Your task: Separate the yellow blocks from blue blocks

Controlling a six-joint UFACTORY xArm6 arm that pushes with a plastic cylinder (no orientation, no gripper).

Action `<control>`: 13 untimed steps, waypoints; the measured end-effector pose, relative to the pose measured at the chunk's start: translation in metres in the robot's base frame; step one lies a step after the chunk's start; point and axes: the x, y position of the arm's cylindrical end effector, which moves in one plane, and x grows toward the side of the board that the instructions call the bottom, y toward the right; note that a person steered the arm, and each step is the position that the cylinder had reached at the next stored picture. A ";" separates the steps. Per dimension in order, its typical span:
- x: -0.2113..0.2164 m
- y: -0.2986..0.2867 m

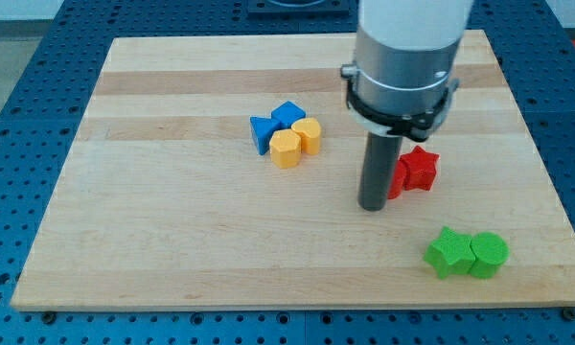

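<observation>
Two yellow blocks sit near the board's middle: a hexagonal one (pixel 286 149) and a rounded one (pixel 308 135) to its upper right. They touch two blue blocks: a triangular one (pixel 263 132) on the left and a cube-like one (pixel 288 115) above. My tip (pixel 372 205) rests on the board to the right of and below this cluster, well apart from it. It stands just left of the red star block (pixel 417 170).
A second red block (pixel 394 182) is partly hidden behind the rod. Two green blocks, a star-like one (pixel 448 252) and a round one (pixel 489 254), lie side by side at the lower right. The wooden board (pixel 172 230) lies on a blue perforated table.
</observation>
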 end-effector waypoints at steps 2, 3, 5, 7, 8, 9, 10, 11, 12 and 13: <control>0.000 0.013; 0.003 -0.029; -0.011 -0.063; -0.057 -0.033; -0.082 -0.011; -0.114 -0.005; -0.124 -0.019; -0.123 -0.039; -0.118 -0.060; -0.110 -0.081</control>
